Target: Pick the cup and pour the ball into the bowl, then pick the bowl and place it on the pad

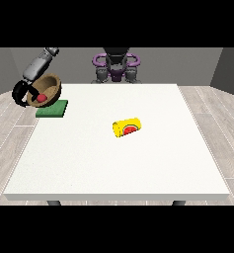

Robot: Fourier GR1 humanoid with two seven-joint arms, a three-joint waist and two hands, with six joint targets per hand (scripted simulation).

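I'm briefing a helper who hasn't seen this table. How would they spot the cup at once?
Start from the white table. Near its middle, right of the green pad, the cup lies on its side. It is the only yellow thing, with a red patch on it, and nothing touches it.

A large white table [113, 163] stands on pale wood-plank floor [217, 133].
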